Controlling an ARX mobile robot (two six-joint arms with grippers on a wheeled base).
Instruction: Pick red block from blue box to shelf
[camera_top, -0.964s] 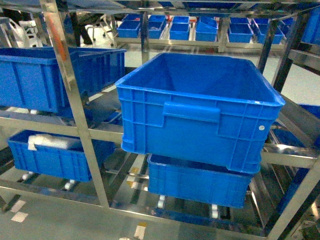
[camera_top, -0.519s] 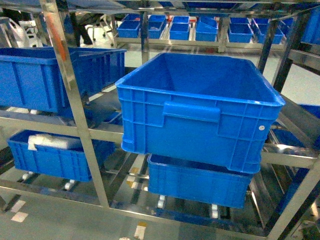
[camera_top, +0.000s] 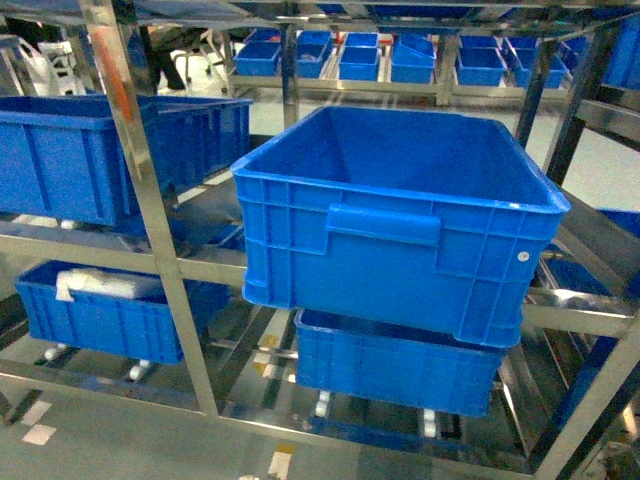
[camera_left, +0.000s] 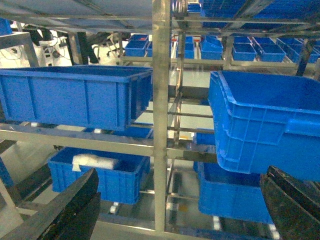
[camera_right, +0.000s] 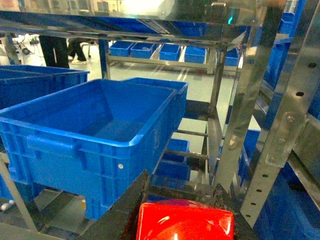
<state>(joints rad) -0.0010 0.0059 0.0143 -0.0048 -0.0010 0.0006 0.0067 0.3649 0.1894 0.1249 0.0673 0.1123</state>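
red block gripped between right gripper fingers, facing shelf.

Head view angled down, both wrist views level, all on shelf

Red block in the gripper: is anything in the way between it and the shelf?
Nothing visible is. The red block sits between the right gripper fingers, and the shelf is straight ahead. A big blue crate already rests on the shelf, open at the top.
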